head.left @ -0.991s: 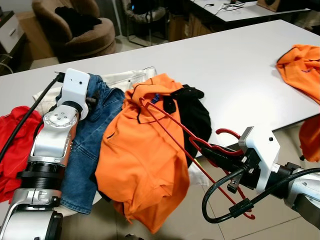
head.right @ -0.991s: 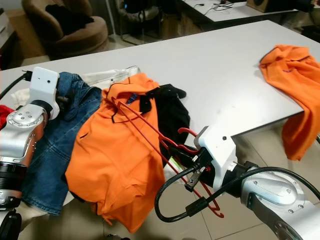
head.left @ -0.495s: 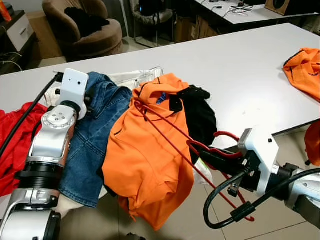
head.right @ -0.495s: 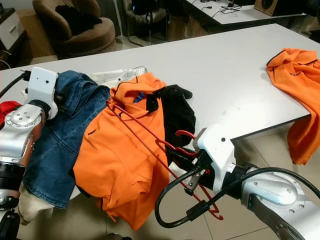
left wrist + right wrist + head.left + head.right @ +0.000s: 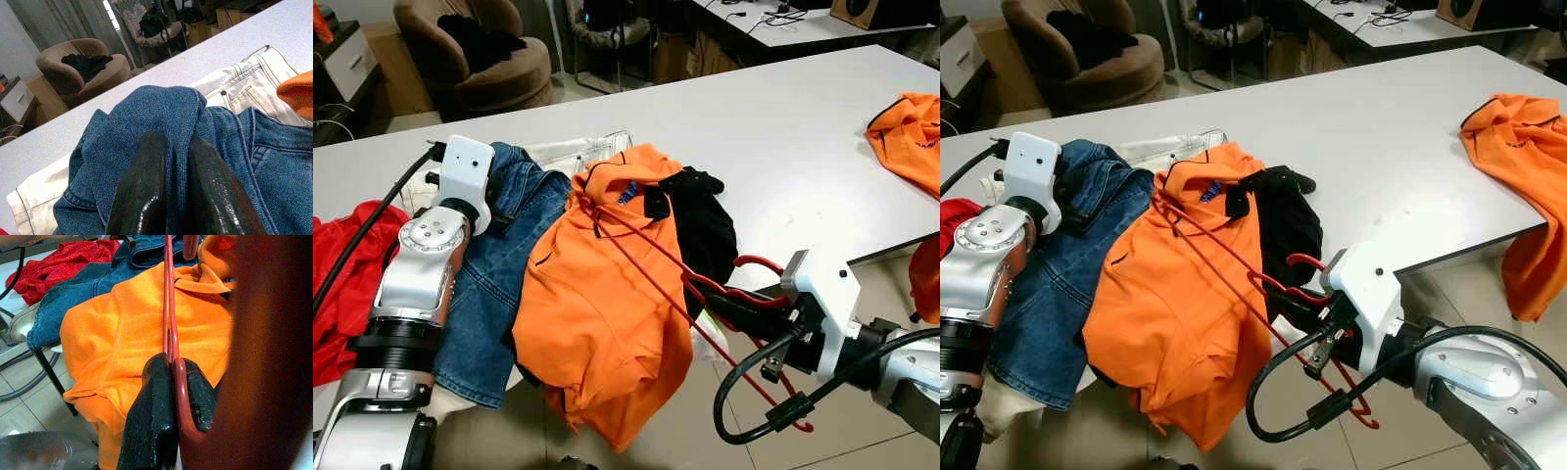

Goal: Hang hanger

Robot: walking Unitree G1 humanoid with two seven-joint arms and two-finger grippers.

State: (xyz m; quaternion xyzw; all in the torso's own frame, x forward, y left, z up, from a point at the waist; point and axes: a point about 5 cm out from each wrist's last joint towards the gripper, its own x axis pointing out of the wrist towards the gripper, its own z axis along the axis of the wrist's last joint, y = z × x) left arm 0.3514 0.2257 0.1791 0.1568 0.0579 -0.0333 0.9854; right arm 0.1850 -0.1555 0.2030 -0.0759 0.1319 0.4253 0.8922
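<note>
Both arms are ribbed silver metal with black joint rings, each ending in a white boxy wrist housing. A screw-studded silver disc sits behind the left tool [image 5: 171, 188]. Thick black cable loops beneath the right tool [image 5: 171, 401]. Fingers [image 5: 142, 191] are glossy black.

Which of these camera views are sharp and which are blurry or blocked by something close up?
Left and right eye views: sharp and evenly lit, red hanger and orange shirt crisp. Left wrist view: denim jeans in focus, black fingers glossy and soft. Right wrist view: a big out-of-focus reddish-brown blur covers one side; the fingers on the hanger are fairly clear.
</note>
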